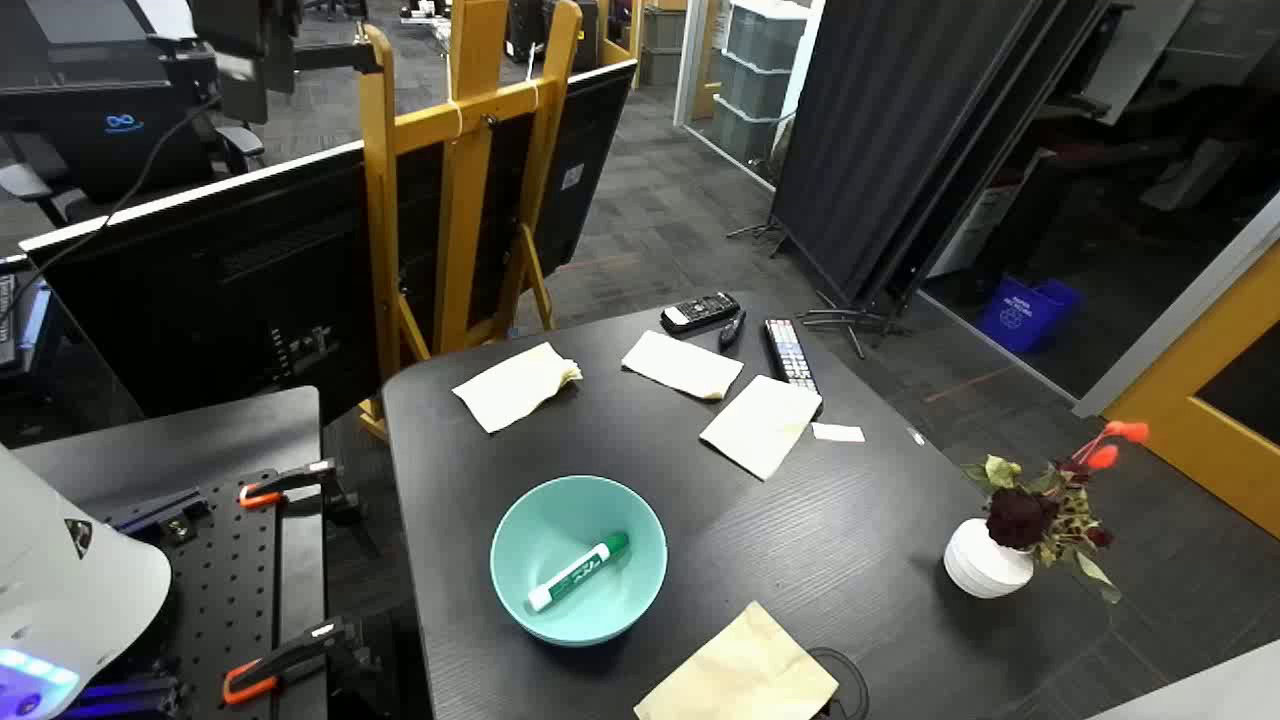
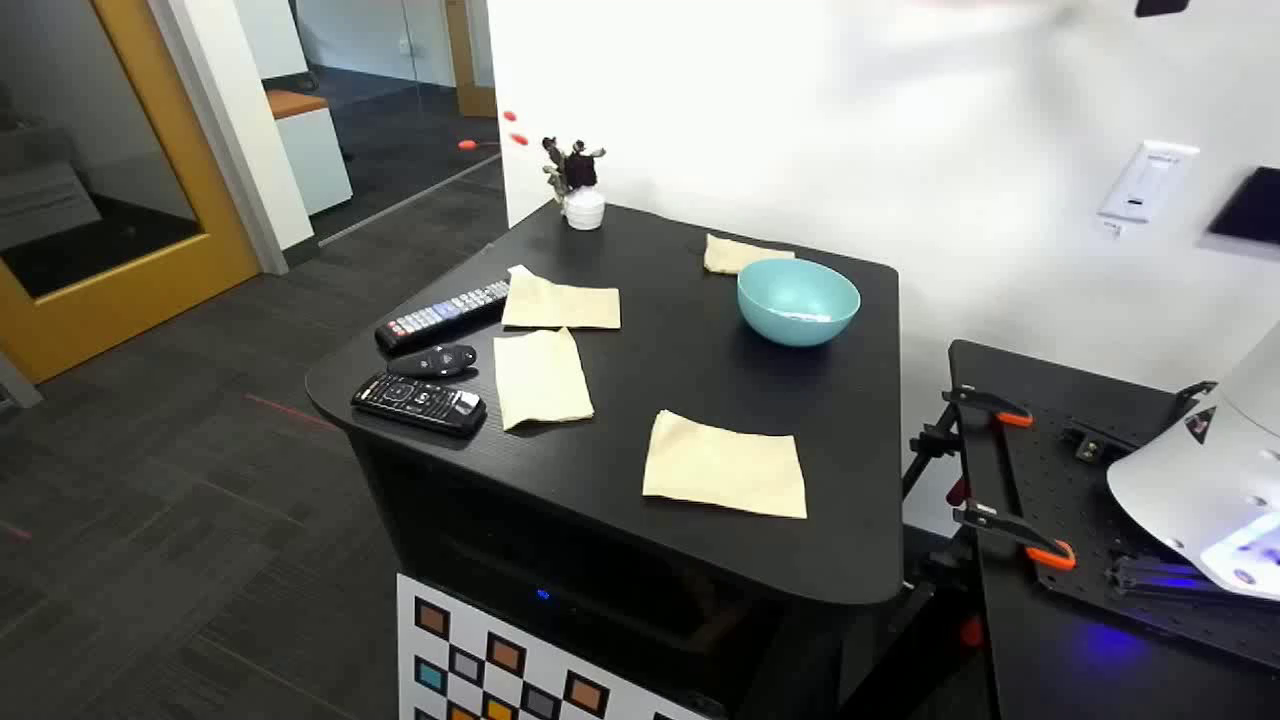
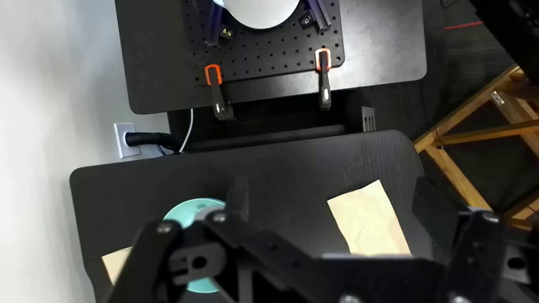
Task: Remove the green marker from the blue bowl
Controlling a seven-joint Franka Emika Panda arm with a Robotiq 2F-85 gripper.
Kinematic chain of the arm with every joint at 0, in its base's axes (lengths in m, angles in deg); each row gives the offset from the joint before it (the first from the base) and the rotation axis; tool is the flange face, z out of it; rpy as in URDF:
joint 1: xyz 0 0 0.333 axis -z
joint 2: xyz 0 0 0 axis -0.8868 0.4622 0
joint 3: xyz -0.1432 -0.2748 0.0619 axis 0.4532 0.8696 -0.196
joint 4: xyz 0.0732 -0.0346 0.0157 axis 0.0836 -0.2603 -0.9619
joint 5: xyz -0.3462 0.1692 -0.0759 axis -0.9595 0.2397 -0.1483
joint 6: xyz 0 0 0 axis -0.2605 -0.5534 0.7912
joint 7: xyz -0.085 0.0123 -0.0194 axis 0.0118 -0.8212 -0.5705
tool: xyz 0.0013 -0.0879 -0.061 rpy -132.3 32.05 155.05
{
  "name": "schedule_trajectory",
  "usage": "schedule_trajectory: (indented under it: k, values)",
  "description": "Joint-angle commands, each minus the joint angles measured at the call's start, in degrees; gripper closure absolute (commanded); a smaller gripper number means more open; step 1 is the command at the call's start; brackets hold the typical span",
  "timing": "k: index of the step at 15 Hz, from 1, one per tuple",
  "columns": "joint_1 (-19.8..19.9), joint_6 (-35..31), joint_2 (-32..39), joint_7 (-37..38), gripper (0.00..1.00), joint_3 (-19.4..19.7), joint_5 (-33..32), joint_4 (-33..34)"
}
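Observation:
The green marker (image 1: 578, 572), white with a green label and green cap, lies slanted inside the teal blue bowl (image 1: 545, 515) in an exterior view. The bowl stands on the black table and also shows in an exterior view (image 2: 800, 325), where its wall hides the marker. In the wrist view the bowl (image 3: 181, 213) is partly covered by the gripper's left linkage, and the marker cannot be made out. My gripper (image 3: 338, 198) is open and empty, with its fingers wide apart, high above the table. The bowl is off to its left side.
Several beige cloths lie on the table, one (image 1: 745, 668) close to the bowl and one (image 3: 370, 219) between the fingers in the wrist view. Remotes (image 2: 420, 402) and a white vase (image 1: 988, 560) stand farther off. A wall (image 2: 900, 120) borders one side. Orange-tipped clamps (image 3: 323, 75) edge the base table.

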Motion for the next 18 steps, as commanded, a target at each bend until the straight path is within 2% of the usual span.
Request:
schedule_trajectory:
  k: [1,8,14,18]
  values:
    - [-0.17,0.14,0.09,0.07,0.0,0.13,-0.07,0.16]
    - [0.26,-0.46,0.68,-0.8,0.0,0.81,-1.13,0.0]
    - [2.11,-2.72,2.94,-6.31,0.0,6.22,-6.41,-1.6]
    - [2.96,-7.24,4.42,-14.75,0.0,10.96,-12.0,-4.45]
